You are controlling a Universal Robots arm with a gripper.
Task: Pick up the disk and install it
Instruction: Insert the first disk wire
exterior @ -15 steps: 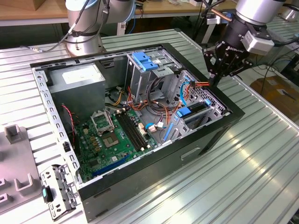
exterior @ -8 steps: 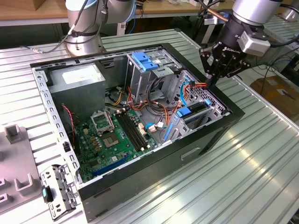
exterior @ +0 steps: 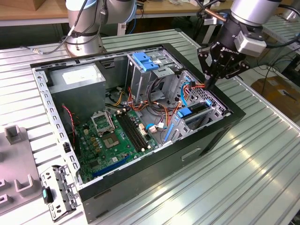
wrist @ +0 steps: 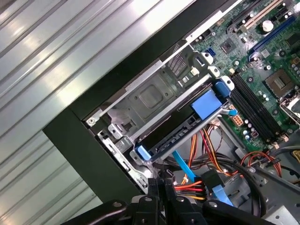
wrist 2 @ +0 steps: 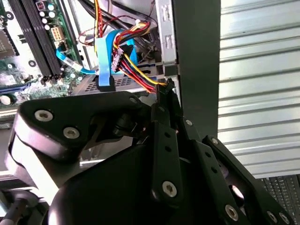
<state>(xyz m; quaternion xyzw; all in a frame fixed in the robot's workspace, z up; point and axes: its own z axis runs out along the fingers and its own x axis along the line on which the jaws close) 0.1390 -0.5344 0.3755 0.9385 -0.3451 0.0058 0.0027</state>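
Observation:
The disk (exterior: 196, 111) sits on edge in the drive cage at the corner of the open computer case (exterior: 140, 173), on the exterior view's right, with its blue carrier rails showing. In the first wrist view the disk (wrist: 174, 137) shows its dark side between a blue tab and a blue rail end. My gripper (exterior: 209, 87) hangs just above the case's inner edge beside that cage, shut with power wires between its fingers. In both wrist views the gripper (wrist: 162, 183) (wrist 2: 167, 87) holds the bundle of red, yellow and black power wires (wrist 2: 136, 70) next to the cage.
Inside the case lie a green motherboard (exterior: 112, 136), a grey power supply box (exterior: 77, 79) and an upper drive cage with a blue latch (exterior: 145, 61). A second arm's base (exterior: 84, 28) stands behind. Grey fixtures (exterior: 18, 178) and a metal bracket (exterior: 58, 192) lie on the ribbed table.

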